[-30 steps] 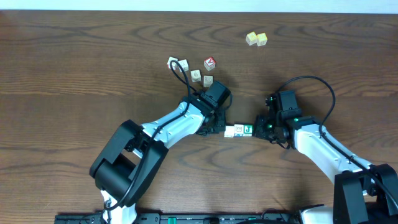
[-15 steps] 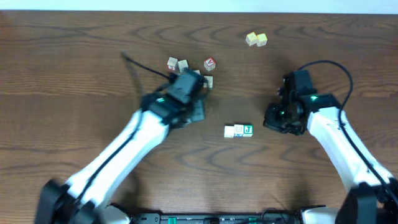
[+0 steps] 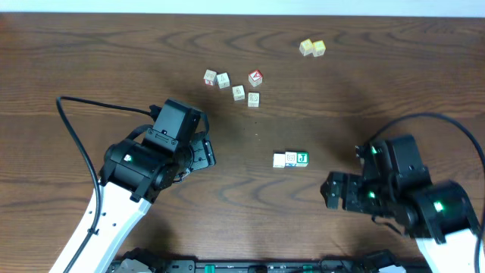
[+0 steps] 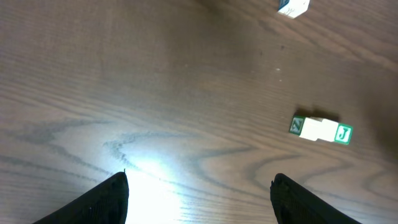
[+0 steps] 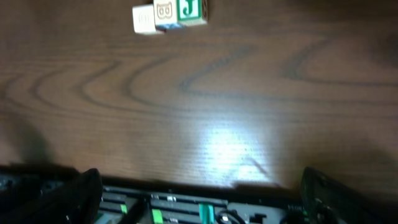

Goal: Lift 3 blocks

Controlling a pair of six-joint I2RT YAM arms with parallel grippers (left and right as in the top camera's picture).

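The 3 blocks [image 3: 291, 159] lie in a tight row on the dark wooden table [image 3: 76, 61], touching side by side, with the green J at the end nearer your right arm. The middle face shows a B. Your left gripper [image 4: 199, 193] and right gripper [image 5: 199, 196] both stand wide apart and empty, well clear of the row on either side. In each wrist view only the dark fingertips [image 4: 109, 199] show, cut off by the bottom edge. A further cube [image 4: 292, 6] is clipped at the top of the left wrist view.
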